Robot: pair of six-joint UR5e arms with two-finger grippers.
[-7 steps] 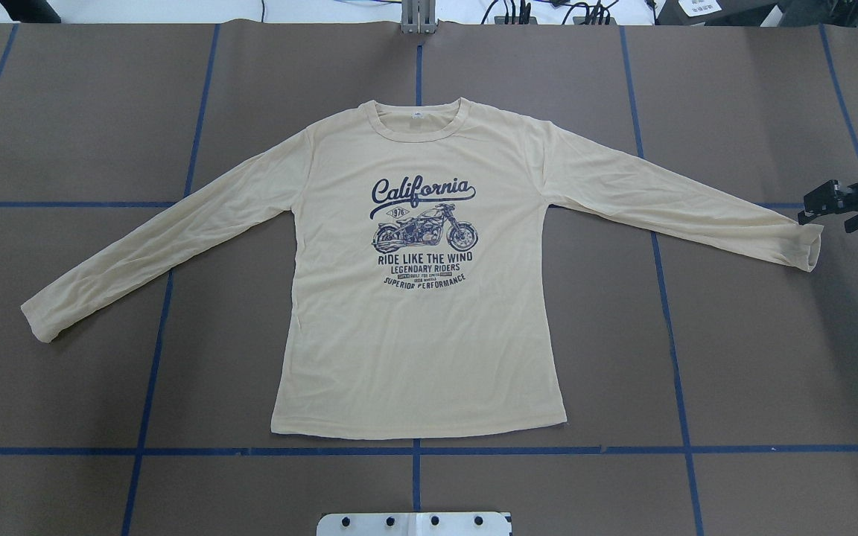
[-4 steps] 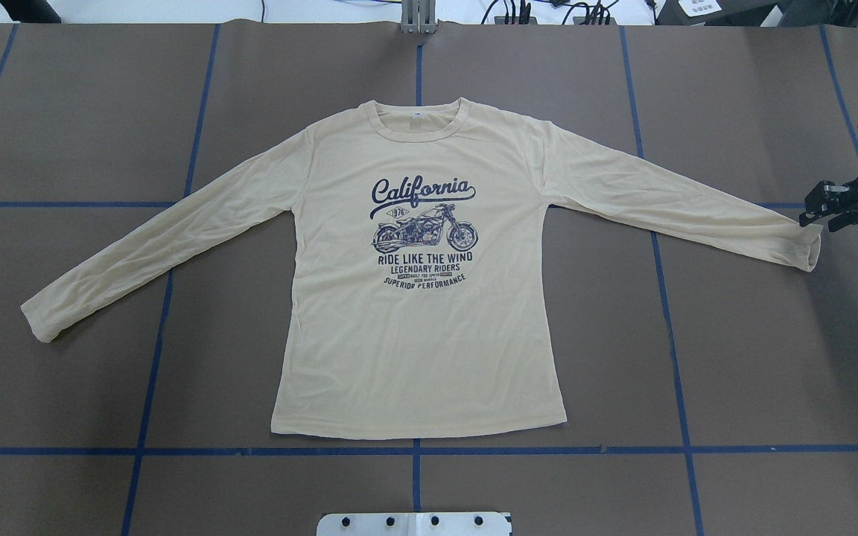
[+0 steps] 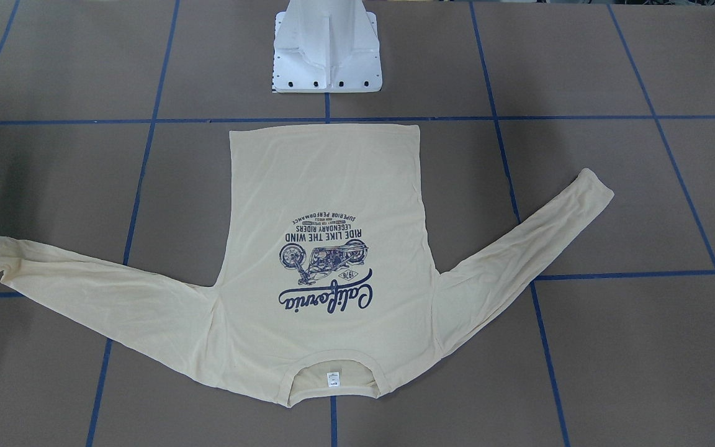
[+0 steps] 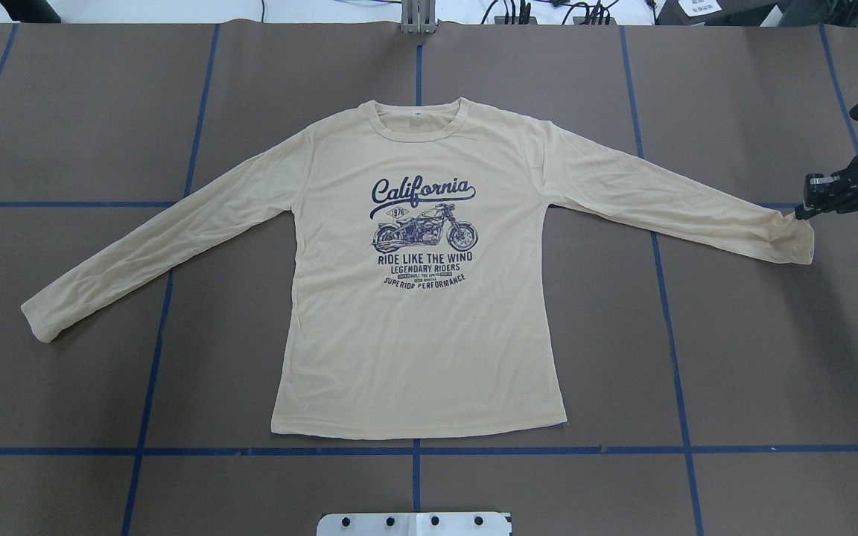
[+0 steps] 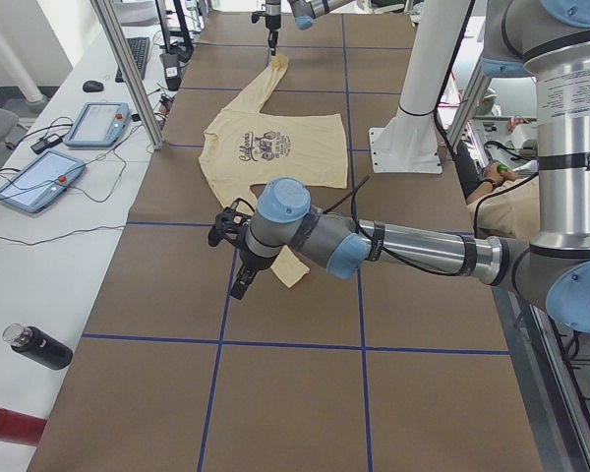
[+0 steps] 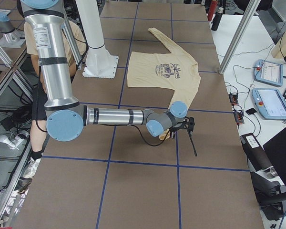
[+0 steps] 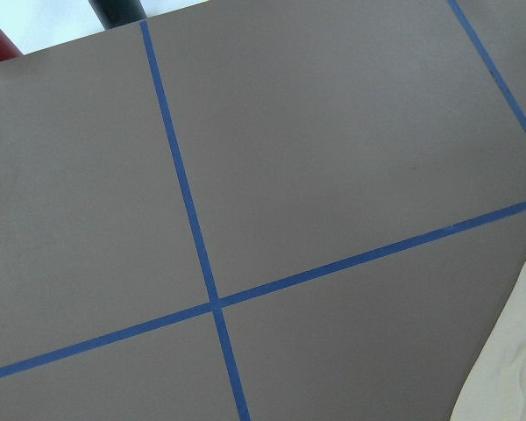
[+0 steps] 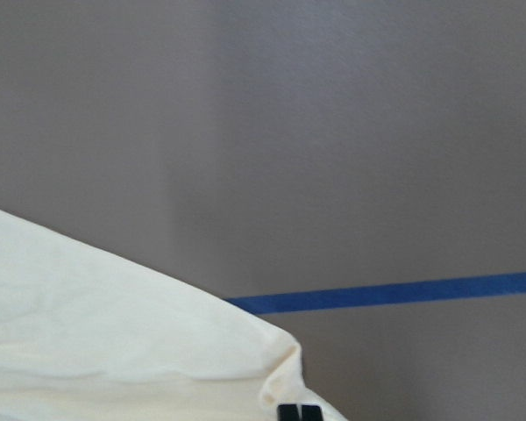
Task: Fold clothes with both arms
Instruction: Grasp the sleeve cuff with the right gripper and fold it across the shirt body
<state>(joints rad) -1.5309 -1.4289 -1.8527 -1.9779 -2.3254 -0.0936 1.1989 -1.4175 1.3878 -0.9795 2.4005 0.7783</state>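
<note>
R hand clamped on cuff of shirt, flat on surface; L hand near other cuff, open and empty.

Bright, even light from above leaves my views almost shadowless, save one soft dark patch on the matte brown table cover at the overhead view's right edge, while my right wrist view is hazy, the pale cream-yellow shirt sleeve washed nearly white.
</note>
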